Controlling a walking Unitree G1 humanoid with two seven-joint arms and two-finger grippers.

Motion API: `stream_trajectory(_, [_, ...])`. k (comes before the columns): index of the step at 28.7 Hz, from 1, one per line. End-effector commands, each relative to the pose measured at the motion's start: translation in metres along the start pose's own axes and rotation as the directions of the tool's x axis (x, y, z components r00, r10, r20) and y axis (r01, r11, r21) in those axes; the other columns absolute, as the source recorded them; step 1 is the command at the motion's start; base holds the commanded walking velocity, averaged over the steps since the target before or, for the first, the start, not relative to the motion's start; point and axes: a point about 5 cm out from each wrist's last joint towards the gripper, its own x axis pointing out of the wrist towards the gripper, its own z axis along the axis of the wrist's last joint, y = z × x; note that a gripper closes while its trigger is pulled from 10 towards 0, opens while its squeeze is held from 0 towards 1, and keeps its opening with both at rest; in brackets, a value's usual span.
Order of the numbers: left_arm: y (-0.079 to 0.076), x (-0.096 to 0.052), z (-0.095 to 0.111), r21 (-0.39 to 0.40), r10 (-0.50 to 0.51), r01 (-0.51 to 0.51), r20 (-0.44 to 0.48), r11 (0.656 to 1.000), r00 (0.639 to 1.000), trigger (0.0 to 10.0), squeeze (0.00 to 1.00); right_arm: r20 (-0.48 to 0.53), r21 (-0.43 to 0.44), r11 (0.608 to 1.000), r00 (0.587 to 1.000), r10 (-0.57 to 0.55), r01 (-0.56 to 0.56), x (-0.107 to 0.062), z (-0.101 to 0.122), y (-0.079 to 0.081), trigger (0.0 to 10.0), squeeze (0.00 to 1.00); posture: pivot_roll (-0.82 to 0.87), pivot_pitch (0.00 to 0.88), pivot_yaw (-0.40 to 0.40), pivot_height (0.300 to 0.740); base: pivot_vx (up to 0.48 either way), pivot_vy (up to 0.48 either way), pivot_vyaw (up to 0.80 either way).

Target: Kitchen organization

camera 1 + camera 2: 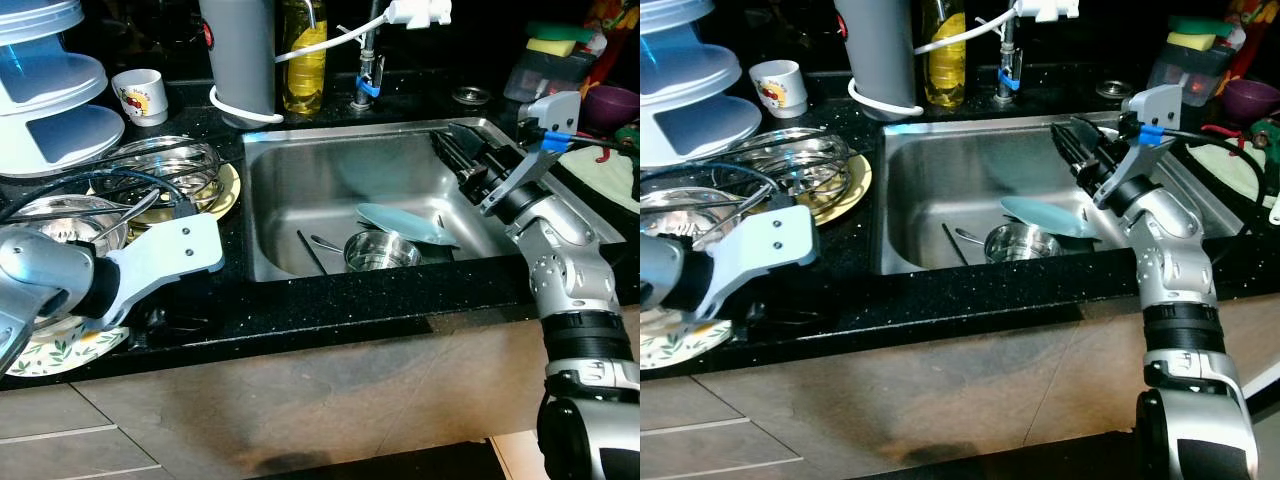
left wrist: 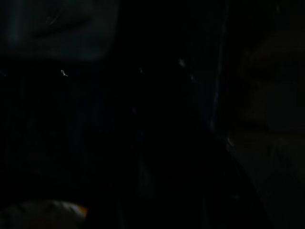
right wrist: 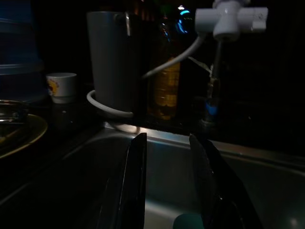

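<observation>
While over sink [image 1: 300, 200], right end effector [image 3: 167, 162] parted.

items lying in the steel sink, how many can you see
4: a small round steel bowl at the front, a pale blue flat lid just behind it, a steel spoon and a thin black stick on its left. More may be hidden underneath.

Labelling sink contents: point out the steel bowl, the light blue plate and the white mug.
steel bowl [image 1: 380, 252], left eye view, inside of the bowl.
light blue plate [image 1: 405, 225], left eye view, its upper face.
white mug [image 1: 141, 97], left eye view, its printed side.
</observation>
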Motion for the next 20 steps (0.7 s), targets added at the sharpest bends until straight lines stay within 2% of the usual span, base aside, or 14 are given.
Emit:
stream_trajectory(1, [-0.005, 0.002, -0.007, -0.010, -0.036, 0.036, -0.054, 0.999, 0.998, 10.0, 0.00, -0.003, 0.014, 1.000, 1.000, -0.001, 0.001, -0.003, -0.002, 0.000, 10.0, 0.00, -0.03, 0.175, -0.019, 0.740, 0.000, 0.000, 0.00])
stream_trajectory(5, [-0.005, -0.001, -0.016, -0.007, -0.024, 0.024, -0.139, 1.000, 0.990, 10.0, 0.00, -0.008, 0.016, 1.000, 1.000, 0.000, 0.000, -0.004, -0.002, 0.001, 10.0, 0.00, -0.03, 0.176, -0.019, 0.740, 0.000, 0.000, 0.00])
stream_trajectory(10, [0.001, -0.010, -0.032, 0.007, 0.027, -0.026, -0.270, 1.000, 0.963, 10.0, 0.00, -0.016, 0.022, 1.000, 1.000, -0.001, 0.001, -0.004, -0.002, 0.002, 10.0, 0.00, -0.03, 0.176, -0.019, 0.740, 0.000, 0.000, 0.00])
stream_trajectory(16, [0.012, -0.020, -0.046, 0.040, 0.112, -0.105, -0.382, 0.994, 0.917, 10.0, 0.00, -0.017, 0.024, 1.000, 1.000, -0.002, 0.002, -0.004, -0.001, 0.002, 10.0, 0.00, -0.03, 0.179, -0.018, 0.740, 0.000, 0.000, 0.00])
stream_trajectory(20, [0.018, -0.026, -0.050, 0.057, 0.143, -0.131, -0.417, 0.990, 0.898, 10.0, 0.00, -0.018, 0.024, 1.000, 1.000, -0.003, 0.004, -0.004, -0.001, 0.002, 10.0, 0.00, -0.03, 0.179, -0.018, 0.740, 0.000, 0.000, 0.00])
